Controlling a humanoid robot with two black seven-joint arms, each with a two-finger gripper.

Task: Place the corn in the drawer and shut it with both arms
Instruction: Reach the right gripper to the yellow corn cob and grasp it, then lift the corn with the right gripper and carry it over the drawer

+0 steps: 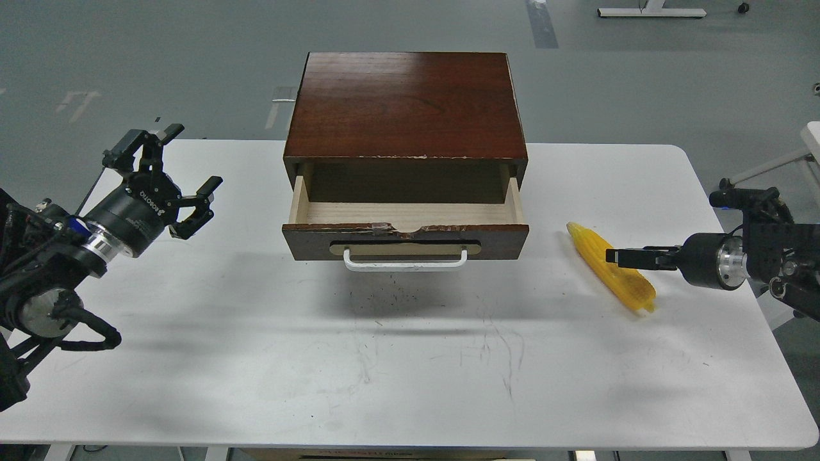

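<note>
The corn lies on the white table, right of the box, tip pointing toward the drawer. The drawer is pulled open, its pale wood inside empty, its white handle facing me. My right gripper reaches in from the right, low, and crosses the middle of the corn; it is seen edge-on as a thin dark bar, so its fingers cannot be told apart. My left gripper is open and empty above the table's left side, well left of the drawer.
The dark-brown box holding the drawer stands at the table's back middle. The table's right edge runs close behind the right wrist. Grey floor lies beyond, with a white stand base far back.
</note>
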